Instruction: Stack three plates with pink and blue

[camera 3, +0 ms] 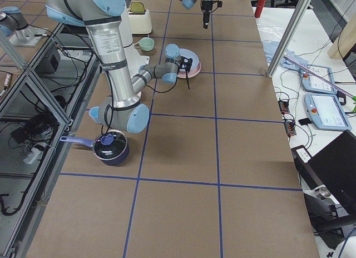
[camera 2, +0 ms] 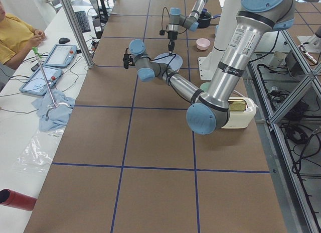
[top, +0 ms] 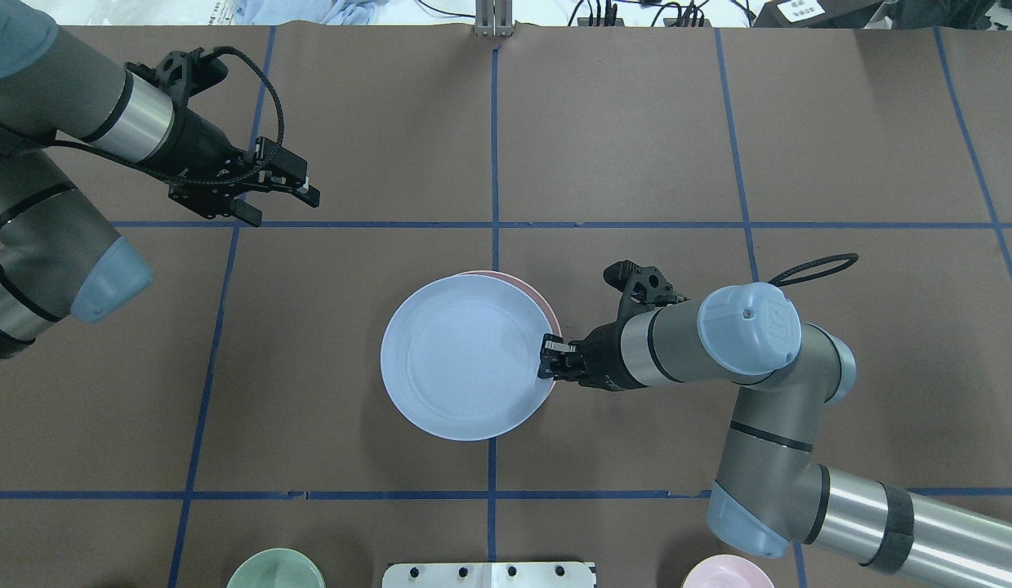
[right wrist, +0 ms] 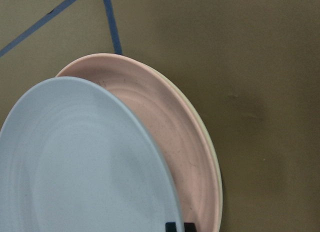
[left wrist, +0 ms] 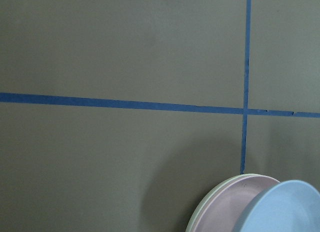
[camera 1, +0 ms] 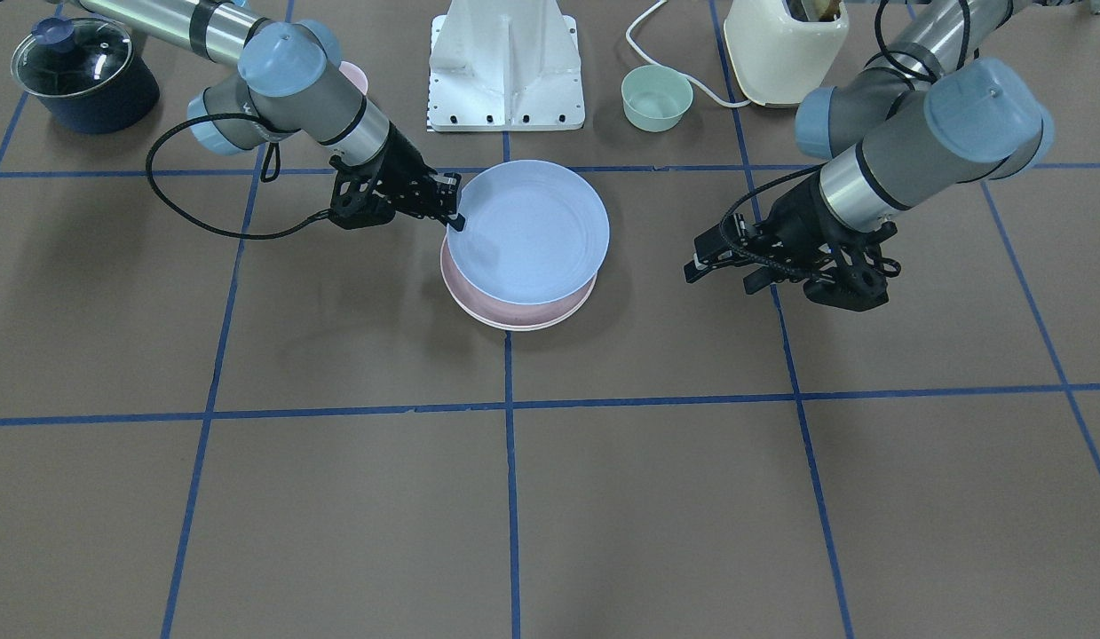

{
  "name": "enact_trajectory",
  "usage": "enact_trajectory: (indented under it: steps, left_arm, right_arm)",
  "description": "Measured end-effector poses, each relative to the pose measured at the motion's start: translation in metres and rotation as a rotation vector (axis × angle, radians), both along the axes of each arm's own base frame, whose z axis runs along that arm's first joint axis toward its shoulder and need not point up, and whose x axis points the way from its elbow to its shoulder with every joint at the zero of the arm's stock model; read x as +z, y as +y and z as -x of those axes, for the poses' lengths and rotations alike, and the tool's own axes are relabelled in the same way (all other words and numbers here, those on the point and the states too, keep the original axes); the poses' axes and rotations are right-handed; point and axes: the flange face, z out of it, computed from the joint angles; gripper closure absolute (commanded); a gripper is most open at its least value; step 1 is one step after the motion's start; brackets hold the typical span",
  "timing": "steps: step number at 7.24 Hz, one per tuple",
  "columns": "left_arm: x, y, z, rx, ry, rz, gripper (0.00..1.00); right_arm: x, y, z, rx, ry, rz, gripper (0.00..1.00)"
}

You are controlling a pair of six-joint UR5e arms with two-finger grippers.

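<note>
The right gripper is pinching the rim of the blue plate, jaws narrow on the edge, and is holding it tilted over the pink plate. The pink one is lying on the cream plate, of which only a thin rim is peeking out from beneath. So the stack is sitting mid-worktop, right by a crossing of the tape lines, with two plates down and the third hanging over them.

This is looking like the last step: setting blue on top. The blue plate is sitting off-centre, overhanging the pink one towards the robot's side, and from the wrist view its near edge is riding clear of the pink rim. The next move is calling for a small shift to line the rims up, a gentle lowering until the plate is lying flat, and only then letting go. Release it while it's tilted and it could slide off the pile.

The left gripper is hovering well apart from the stack, fingers spread wide and carrying nothing.

The brown worktop is gridded in blue tape. Along the robot's side a green bowl, a lidded pot, a cream toaster and a small pink bowl are standing. Beyond the far edge a person in yellow is sitting at a side table.
</note>
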Motion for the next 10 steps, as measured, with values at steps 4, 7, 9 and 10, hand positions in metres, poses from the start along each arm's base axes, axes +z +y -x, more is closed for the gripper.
enact_trajectory:
  steps: [4,7,9,10]
  left_arm:
    - [0.0,0.0,0.0,-0.004,-0.001,0.009,0.01]
    - [0.002,-0.001,0.0,-0.007,-0.004,0.009,0.01]
    - [0.011,-0.001,0.004,-0.005,-0.014,-0.008,0.01]
    - [0.028,-0.001,0.014,0.0,-0.031,-0.046,0.01]
  right_arm:
    - [0.001,-0.016,-0.012,0.032,0.016,0.002,0.01]
    - [0.011,-0.017,-0.016,0.084,0.04,-0.01,0.0]
    - [0.039,-0.03,-0.064,0.118,0.07,0.006,0.0]
    - [0.069,-0.051,-0.104,0.124,0.114,0.001,0.0]
